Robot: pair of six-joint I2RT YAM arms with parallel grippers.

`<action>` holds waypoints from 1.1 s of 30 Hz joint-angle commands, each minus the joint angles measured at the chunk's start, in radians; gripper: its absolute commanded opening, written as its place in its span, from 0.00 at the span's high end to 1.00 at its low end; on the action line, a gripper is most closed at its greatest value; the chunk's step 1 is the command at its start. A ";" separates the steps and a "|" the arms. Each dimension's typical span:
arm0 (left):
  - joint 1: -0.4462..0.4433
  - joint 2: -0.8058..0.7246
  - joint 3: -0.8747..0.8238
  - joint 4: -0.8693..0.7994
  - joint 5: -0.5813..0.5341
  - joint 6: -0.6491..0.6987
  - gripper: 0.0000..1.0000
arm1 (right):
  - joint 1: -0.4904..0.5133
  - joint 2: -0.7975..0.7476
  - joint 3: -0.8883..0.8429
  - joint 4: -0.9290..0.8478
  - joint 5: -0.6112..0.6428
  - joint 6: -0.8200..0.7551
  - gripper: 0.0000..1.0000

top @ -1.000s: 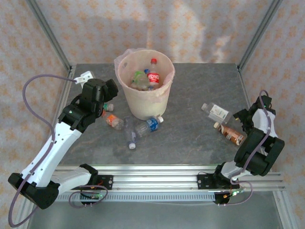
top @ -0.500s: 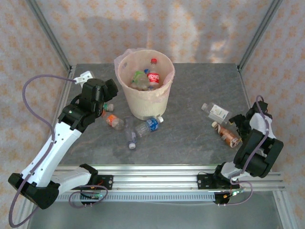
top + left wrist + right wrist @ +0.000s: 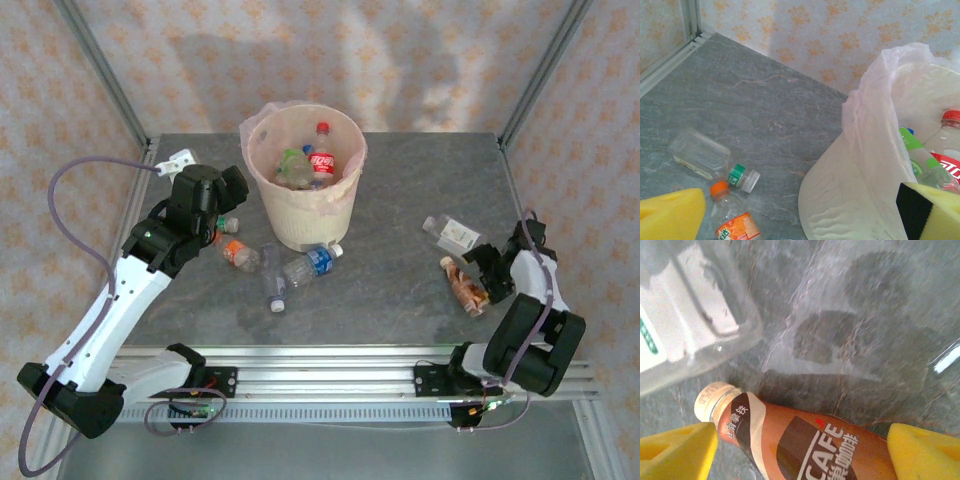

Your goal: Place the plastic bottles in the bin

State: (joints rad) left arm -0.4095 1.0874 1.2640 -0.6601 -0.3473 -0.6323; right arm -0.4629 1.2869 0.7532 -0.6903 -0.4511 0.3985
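Currently | left end effector (image 3: 800, 214) spread by bin (image 3: 840, 195) | right end effector (image 3: 802, 456) spread astride brown bottle (image 3: 772, 430) near table (image 3: 400, 200) edge

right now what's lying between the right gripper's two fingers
A brown coffee bottle with a cream cap, lying on the grey table; the right wrist view shows it.

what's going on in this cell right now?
The bin already holds several plastic bottles. The right gripper is down at the brown coffee bottle, open fingers either side of it, not clamped. The left gripper hangs open beside the bin, above loose bottles on the table.
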 commanded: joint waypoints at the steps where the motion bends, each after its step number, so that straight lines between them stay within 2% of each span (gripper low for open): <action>1: 0.011 -0.006 -0.018 0.027 -0.001 -0.017 0.00 | 0.026 -0.044 -0.029 0.014 -0.032 0.047 0.12; 11: 0.012 0.004 -0.017 0.033 0.000 -0.015 0.00 | 0.087 -0.134 -0.079 -0.019 -0.071 0.054 0.10; 17: 0.014 0.007 -0.014 0.031 0.002 -0.016 0.00 | 0.217 -0.195 -0.051 -0.100 -0.002 0.033 0.01; 27: 0.015 0.001 -0.012 0.025 -0.001 -0.020 0.00 | 0.448 -0.212 -0.031 -0.205 0.098 0.060 0.01; 33: 0.015 0.004 -0.019 0.029 0.004 -0.030 0.00 | 0.574 -0.169 -0.057 -0.162 0.121 0.114 0.00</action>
State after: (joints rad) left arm -0.4030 1.0878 1.2533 -0.6552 -0.3435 -0.6399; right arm 0.0742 1.0931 0.6937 -0.8482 -0.3779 0.4717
